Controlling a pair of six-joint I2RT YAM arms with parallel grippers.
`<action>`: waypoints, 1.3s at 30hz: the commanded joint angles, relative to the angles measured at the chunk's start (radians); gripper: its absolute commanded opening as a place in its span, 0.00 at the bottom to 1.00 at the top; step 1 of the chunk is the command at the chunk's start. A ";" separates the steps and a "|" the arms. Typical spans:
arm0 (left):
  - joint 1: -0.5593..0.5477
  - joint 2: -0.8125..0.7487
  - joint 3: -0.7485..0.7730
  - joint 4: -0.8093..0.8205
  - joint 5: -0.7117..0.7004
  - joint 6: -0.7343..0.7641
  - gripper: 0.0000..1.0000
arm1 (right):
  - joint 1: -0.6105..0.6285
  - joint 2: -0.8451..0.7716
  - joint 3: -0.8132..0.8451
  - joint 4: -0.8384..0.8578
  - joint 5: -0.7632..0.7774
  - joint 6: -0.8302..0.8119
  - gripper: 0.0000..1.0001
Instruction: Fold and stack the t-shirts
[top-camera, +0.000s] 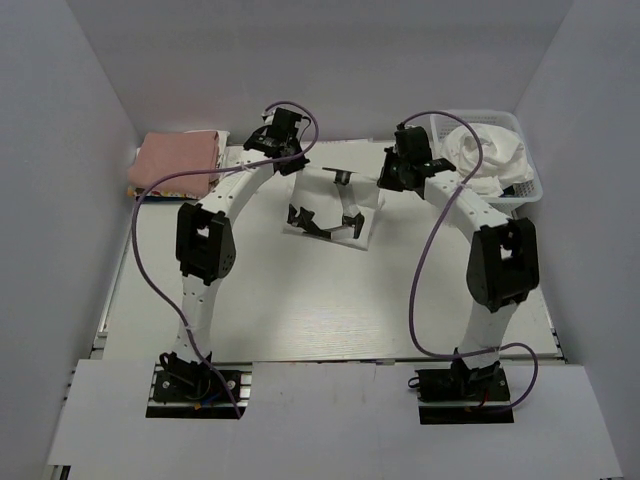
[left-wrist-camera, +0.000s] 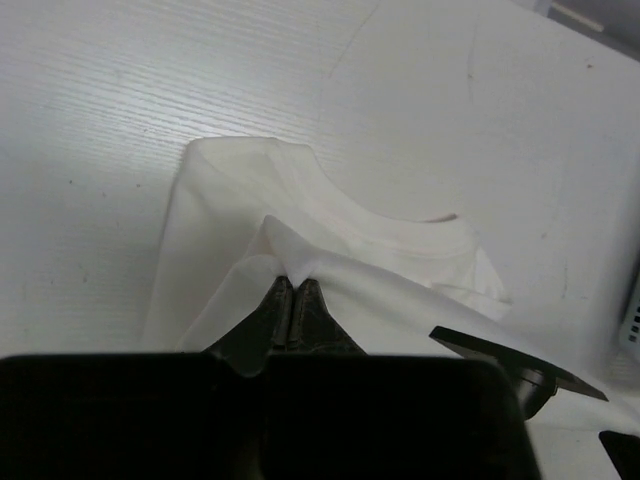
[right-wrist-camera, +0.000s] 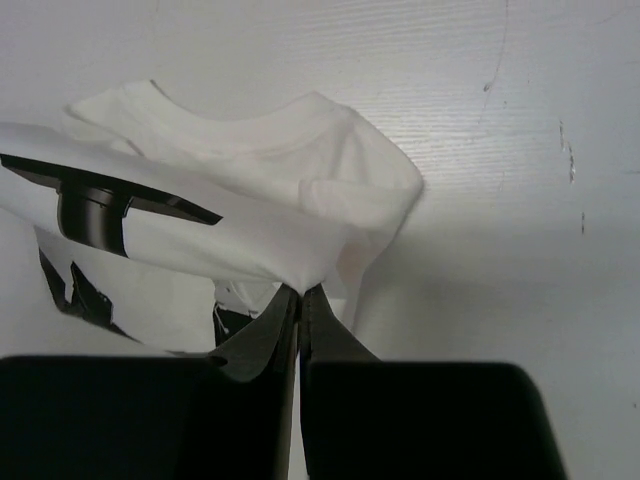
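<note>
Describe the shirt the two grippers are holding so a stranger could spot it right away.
Look at the far middle of the white table. There lies a white t-shirt, pinched by the left gripper and right gripper. Unlike the pink folded stack at left and the crumpled white cloth in the basket at right, it carries black print.

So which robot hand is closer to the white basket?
Right. The right gripper sits just left of the basket, pinching the white t-shirt; the left gripper holds the shirt's other side, farther away, nearer the pink folded cloth.
</note>
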 joint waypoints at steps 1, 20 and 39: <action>0.042 0.048 0.084 0.040 0.032 0.047 0.00 | -0.050 0.089 0.110 -0.029 -0.062 -0.017 0.00; 0.081 0.070 -0.123 0.250 0.321 0.351 1.00 | -0.070 0.276 0.235 -0.052 -0.222 -0.057 0.90; 0.053 0.274 -0.084 0.152 0.403 0.429 0.72 | -0.075 -0.001 -0.161 0.044 -0.216 -0.049 0.90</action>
